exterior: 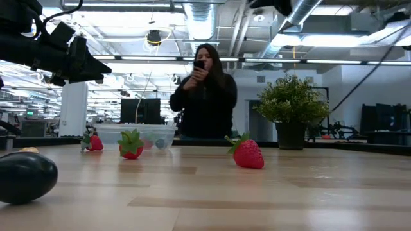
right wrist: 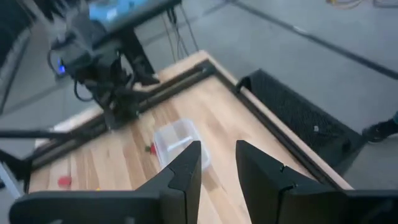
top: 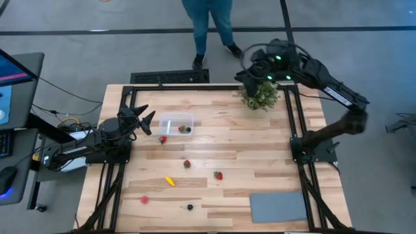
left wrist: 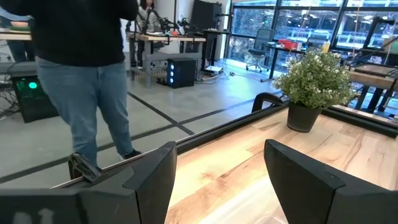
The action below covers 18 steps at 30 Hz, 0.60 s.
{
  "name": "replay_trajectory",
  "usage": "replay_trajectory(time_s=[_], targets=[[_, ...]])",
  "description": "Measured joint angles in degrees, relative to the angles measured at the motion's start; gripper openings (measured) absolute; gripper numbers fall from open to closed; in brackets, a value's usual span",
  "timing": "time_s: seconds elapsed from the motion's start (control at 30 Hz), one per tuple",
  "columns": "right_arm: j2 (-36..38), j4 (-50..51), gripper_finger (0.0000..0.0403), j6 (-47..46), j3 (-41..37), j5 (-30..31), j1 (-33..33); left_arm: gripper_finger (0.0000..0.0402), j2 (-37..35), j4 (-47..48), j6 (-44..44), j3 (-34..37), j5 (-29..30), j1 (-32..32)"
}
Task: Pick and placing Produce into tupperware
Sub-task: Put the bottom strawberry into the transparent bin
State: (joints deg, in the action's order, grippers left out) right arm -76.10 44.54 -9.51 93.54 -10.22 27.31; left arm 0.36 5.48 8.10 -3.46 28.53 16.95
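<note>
Tupperware (top: 176, 125) sits at ten o'clock on the table (top: 260, 156), produce scattered toward six. Left gripper (top: 145, 119), fingers spread and empty, hovers beside it at nine; right gripper (top: 250, 77), fingers slightly parted and empty, hangs at one o'clock.

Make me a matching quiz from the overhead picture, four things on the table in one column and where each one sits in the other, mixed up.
Things:
1. tupperware
2. potted plant
3. grey mat
4. yellow piece

Places:
A. near right corner of the table
B. far right corner, under the right arm's tool
C. left half, just in front of the left arm's tool
D. near left area, between a strawberry and a dark berry

Pairs: 1-C, 2-B, 3-A, 4-D
</note>
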Motion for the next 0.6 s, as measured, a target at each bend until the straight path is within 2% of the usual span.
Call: replay_trajectory(time_s=[0.17,0.3,0.47,0.6], targets=[[12.2,-13.74,0.0122,-6.88,-17.15,-0.39,0.94,0.0236,0.0,0.02,-0.02,0.0,-0.02,0.01],[20.12,-24.1,0.0122,-13.65,-27.01,-0.37,-0.53,0.0236,0.0,0.02,0.0,0.0,-0.04,0.01],[25.59,-34.38,0.0122,-20.79,-33.53,-0.22,-3.01,0.0236,0.0,0.01,0.0,0.0,-0.07,0.01],[27.73,-35.15,0.0122,-18.82,-34.04,-0.23,-5.62,0.0236,0.0,0.01,0.0,0.0,-0.09,0.0]])
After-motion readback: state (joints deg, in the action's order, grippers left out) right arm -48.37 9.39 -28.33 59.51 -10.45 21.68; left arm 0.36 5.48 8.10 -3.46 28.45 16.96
